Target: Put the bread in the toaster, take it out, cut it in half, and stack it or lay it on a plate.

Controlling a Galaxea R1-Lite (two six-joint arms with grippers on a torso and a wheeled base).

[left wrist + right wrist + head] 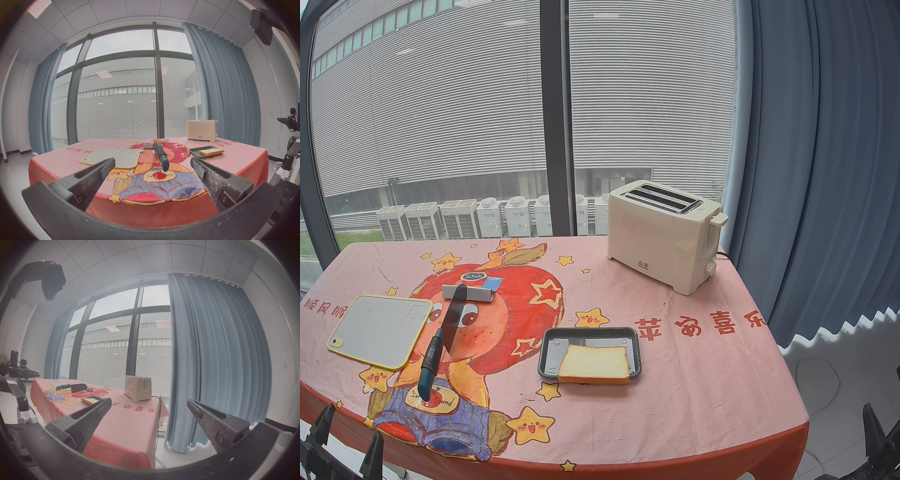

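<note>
1. Daylight enters through the big window (425,112) behind the table. It is bright but soft, as on a cloudy day.
2. Shadows are weak. The toaster (665,234) leaves only a pale shadow at its base on the tablecloth (700,387).
3. The bare floor of the metal tray (556,350) gives a light glare.
4. In the left wrist view a ceiling light panel (39,7) glows, and such panels are mirrored in the glass.
5. The curtain (825,187) stays darker, with deep shade in its folds.
6. Straight lines bend toward the edges. The window frame (556,119) curves in the head view, and both wrist views are round with black corners.
</note>
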